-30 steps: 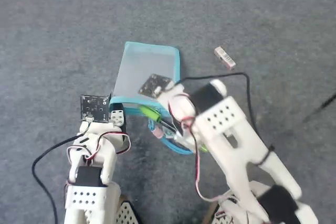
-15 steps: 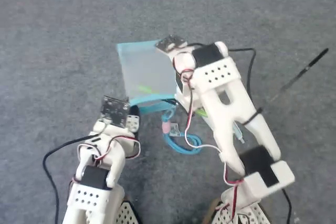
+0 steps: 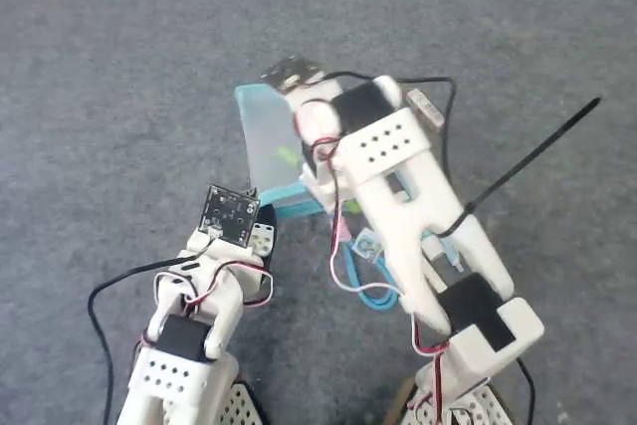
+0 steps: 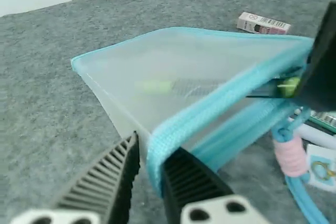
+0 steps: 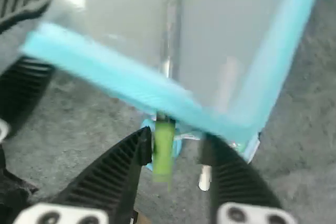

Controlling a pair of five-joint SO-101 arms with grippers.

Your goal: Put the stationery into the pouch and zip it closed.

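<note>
The translucent pouch (image 3: 271,141) with a blue zipper edge (image 4: 173,129) lies mid-table, its mouth toward the arms. My left gripper (image 4: 149,177) is shut on the near corner of that edge, and it sits at the pouch's corner (image 3: 261,236) in the high view. A green pen (image 5: 164,150) pokes halfway into the mouth, its front end showing through the wall (image 4: 155,86). My right gripper (image 5: 176,166) is open around the pen's rear end, which rests against one finger. The right arm (image 3: 388,146) reaches over the pouch.
A small white eraser (image 3: 426,106) lies on the grey mat beyond the right arm. A blue lanyard (image 3: 370,288) with a pink tag (image 4: 291,157) trails from the pouch's mouth. A thin black rod (image 3: 537,161) slants at the right.
The right arm swung up and over the pouch, turning it and pushing the green pen deeper inside. The left gripper moved right with the pouch's corner.
</note>
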